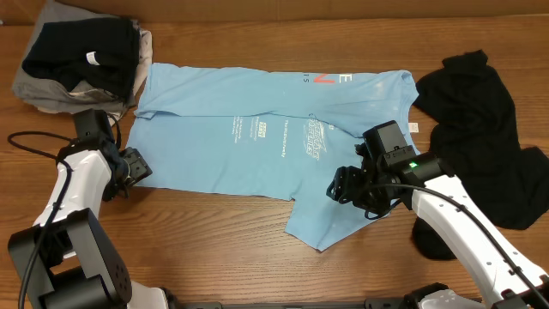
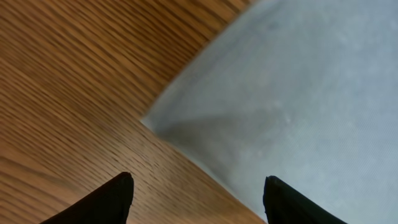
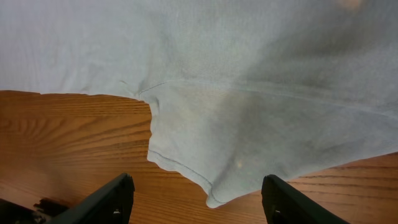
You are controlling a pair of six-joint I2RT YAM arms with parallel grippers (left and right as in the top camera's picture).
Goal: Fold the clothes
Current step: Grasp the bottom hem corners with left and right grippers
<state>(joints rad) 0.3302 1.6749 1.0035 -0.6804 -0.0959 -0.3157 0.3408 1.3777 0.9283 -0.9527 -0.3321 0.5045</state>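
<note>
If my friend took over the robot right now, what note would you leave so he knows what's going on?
Left claw: open, empty, at the blue shirt's front-left corner.
Right claw: open, empty, over the shirt's sleeve.
The shirt lies on the table with its far side folded over.
Done: a pile of clothes looks already stacked in the far-left corner.
Left: fold the blue shirt, then the crumpled black garment on the right.

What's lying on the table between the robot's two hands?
A light blue T-shirt, its far side folded over, fills the stretch between the left hand and the right hand; the overhead view shows it.
</note>
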